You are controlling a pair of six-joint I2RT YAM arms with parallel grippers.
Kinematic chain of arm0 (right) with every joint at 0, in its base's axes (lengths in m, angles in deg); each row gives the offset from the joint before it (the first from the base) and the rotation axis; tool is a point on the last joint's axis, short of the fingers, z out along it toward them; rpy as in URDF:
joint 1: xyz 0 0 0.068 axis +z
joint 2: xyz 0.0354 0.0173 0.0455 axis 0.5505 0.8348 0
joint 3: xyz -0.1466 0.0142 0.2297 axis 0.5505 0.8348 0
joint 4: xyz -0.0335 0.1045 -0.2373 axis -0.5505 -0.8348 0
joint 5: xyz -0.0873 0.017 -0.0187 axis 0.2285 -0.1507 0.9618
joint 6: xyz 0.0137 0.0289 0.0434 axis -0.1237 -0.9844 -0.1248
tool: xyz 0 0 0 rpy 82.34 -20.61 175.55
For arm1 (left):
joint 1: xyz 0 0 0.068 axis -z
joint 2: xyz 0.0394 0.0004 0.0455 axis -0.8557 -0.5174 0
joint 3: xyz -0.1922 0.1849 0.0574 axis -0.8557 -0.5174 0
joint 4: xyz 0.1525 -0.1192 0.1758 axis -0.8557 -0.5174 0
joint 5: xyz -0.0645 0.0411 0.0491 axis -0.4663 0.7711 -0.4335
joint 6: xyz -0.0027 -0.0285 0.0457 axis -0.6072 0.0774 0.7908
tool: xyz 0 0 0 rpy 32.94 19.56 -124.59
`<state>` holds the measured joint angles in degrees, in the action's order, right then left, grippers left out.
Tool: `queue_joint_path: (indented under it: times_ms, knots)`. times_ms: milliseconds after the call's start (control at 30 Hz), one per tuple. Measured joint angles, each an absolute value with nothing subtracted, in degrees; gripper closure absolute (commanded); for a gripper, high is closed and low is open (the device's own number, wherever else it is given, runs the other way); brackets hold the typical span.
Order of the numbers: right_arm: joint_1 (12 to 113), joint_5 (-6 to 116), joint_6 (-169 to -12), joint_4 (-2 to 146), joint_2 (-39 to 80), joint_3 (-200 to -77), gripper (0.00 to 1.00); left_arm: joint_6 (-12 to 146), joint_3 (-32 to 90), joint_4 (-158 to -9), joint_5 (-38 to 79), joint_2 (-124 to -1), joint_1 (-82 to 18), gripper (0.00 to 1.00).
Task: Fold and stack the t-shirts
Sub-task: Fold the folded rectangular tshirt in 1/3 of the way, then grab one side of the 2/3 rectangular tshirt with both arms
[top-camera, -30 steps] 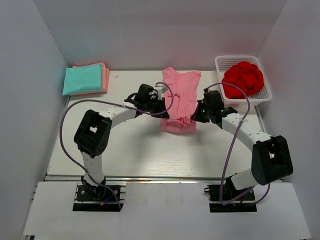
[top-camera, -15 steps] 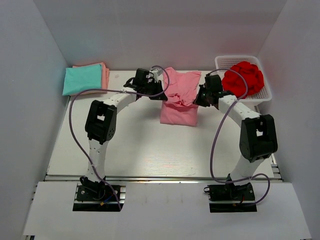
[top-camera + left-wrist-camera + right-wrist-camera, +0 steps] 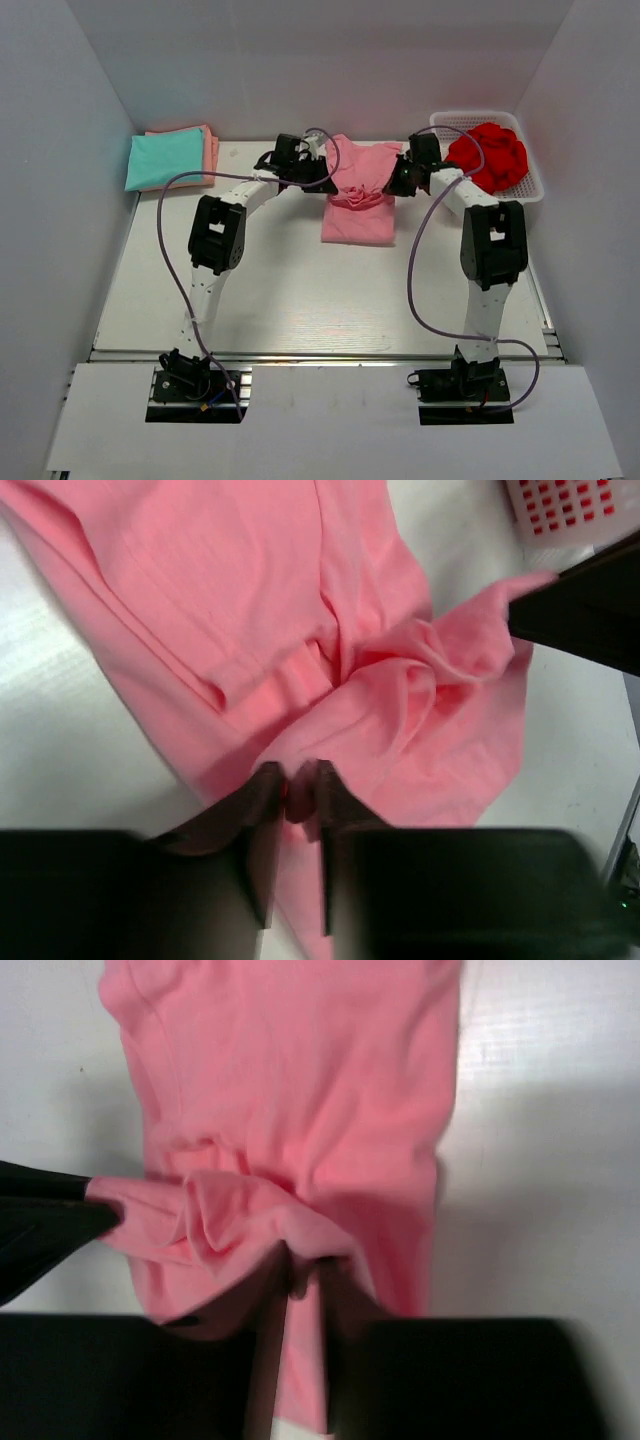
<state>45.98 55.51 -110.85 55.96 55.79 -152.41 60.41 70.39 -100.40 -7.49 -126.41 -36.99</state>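
White tabletop (image 3: 270, 290) carries your pink t-shirt (image 3: 358, 215) at its far middle, upper part bunched. Your left gripper (image 3: 292, 785) and right gripper (image 3: 305, 1275) each let go of a fold of it, jaws starting to open. At far left, the teal t-shirt (image 3: 163, 160) lies folded atop the salmon-orange one (image 3: 211, 155).

Arms stretched forward, left gripper (image 3: 299, 783) and right gripper (image 3: 304, 1276) starting to open.

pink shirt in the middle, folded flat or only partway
Partway: one end of the pink shirt is lifted and bunched over its flat part, being let go by the left gripper and the right gripper.
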Motion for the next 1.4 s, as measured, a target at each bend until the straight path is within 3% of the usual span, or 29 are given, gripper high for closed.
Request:
queue_joint_path:
  times_ms: [67, 100, 167, 267, 600, 800, 933, 1200, 1333, 1400]
  knots:
    - [45.3, 54.0, -112.3, 55.5, 60.1, -158.0, 0.49, 59.6, 74.9, -99.7, -8.1, -129.5, -37.7, 0.01]
    - [44.9, 52.7, -112.8, 55.4, 62.4, -161.6, 0.37, 58.9, 78.1, -99.1, -8.3, -131.4, -38.0, 0.0]
    - [43.9, 51.0, -113.8, 52.9, 68.0, -171.4, 0.2, 56.7, 84.0, -98.0, -8.5, -134.7, -39.1, 0.0]
    - [43.1, 50.6, -113.4, 51.8, 69.8, -176.6, 0.1, 54.9, 84.7, -95.8, -10.3, -134.6, -41.3, 0.0]
    - [43.0, 48.2, -110.7, 55.2, 47.3, -146.7, 0.1, 60.0, 54.6, -94.4, -7.3, -114.1, -42.4, 0.0]
    - [43.3, 46.4, -109.8, 58.9, 39.0, -125.8, 0.1, 64.1, 38.3, -94.1, -5.8, -105.4, -37.3, 0.1]
    - [43.1, 43.8, -109.8, 59.3, 39.3, -120.2, 0.19, 64.6, 32.7, -93.7, -6.0, -105.5, -35.4, 0.21]
    - [43.1, 42.1, -110.0, 64.7, 41.4, -120.0, 0.3, 65.1, 33.3, -91.8, -6.2, -107.4, -34.3, 0.44]
    - [43.1, 41.5, -109.8, 66.6, 43.4, -120.8, 0.57, 65.3, 34.4, -91.6, -5.1, -108.5, -33.4, 0.52]
    - [43.1, 40.8, -110.0, 67.1, 44.6, -121.1, 0.61, 65.4, 35.4, -91.7, -4.7, -109.2, -32.9, 0.55]
